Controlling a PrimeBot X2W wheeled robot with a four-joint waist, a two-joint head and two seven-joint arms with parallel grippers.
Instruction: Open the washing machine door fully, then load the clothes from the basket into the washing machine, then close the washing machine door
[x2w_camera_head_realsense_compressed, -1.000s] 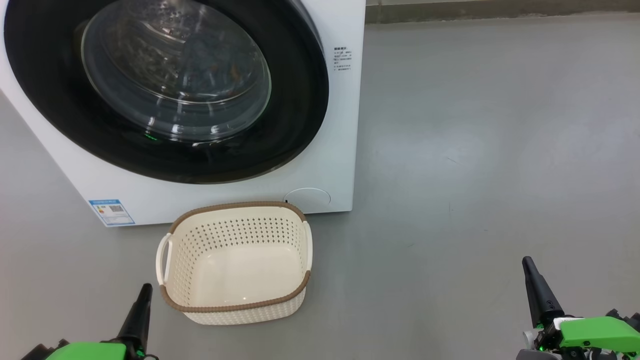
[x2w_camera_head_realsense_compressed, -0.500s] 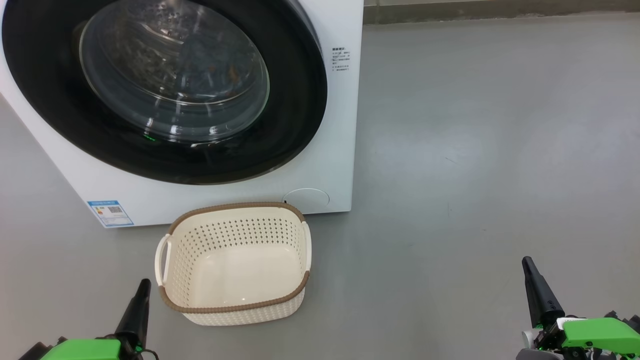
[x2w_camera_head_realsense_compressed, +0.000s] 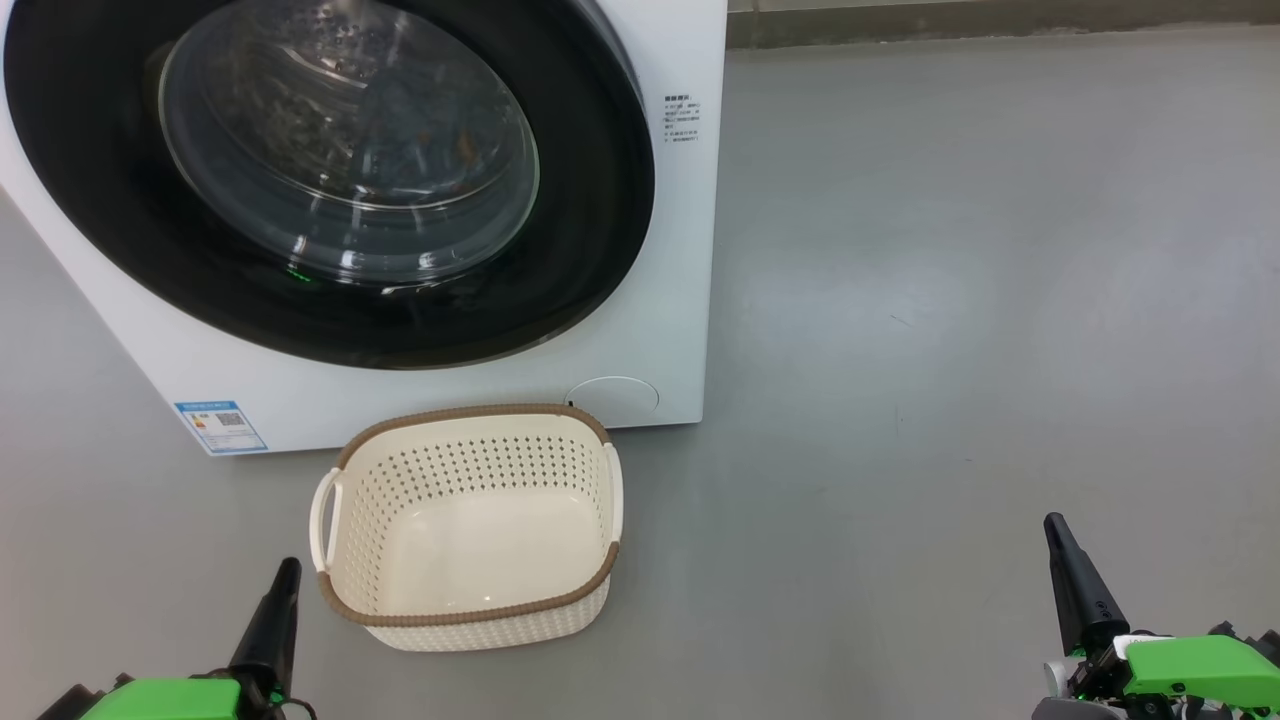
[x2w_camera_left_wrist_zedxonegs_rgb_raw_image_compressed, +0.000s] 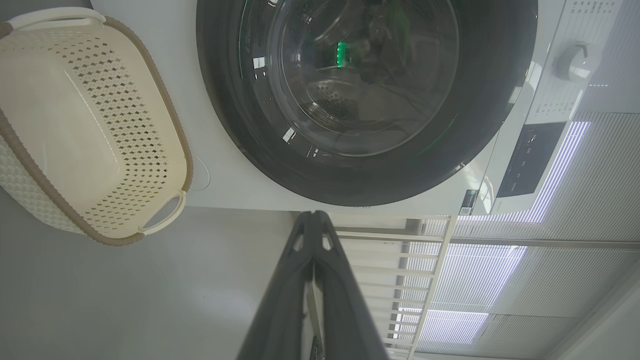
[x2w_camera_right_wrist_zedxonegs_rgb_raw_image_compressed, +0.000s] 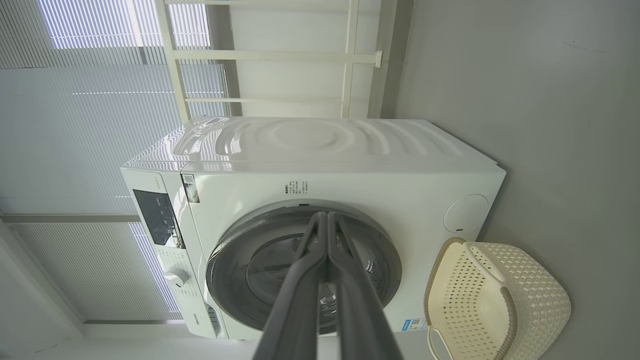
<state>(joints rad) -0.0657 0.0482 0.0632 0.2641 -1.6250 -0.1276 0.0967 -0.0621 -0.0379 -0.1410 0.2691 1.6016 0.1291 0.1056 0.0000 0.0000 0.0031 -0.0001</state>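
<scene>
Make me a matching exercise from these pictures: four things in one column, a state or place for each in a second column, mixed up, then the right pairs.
Column one
1. washing machine door
2. basket
3. left hand
4. label sticker

Column two
A. empty, standing on the grey floor
B. shut, holding nothing
C. closed, glass bowl facing out
D. blue, stuck low on the white front of the washing machine

Pairs: 1-C, 2-A, 3-B, 4-D

Cream perforated basket, brown rim; white washing machine.
</scene>
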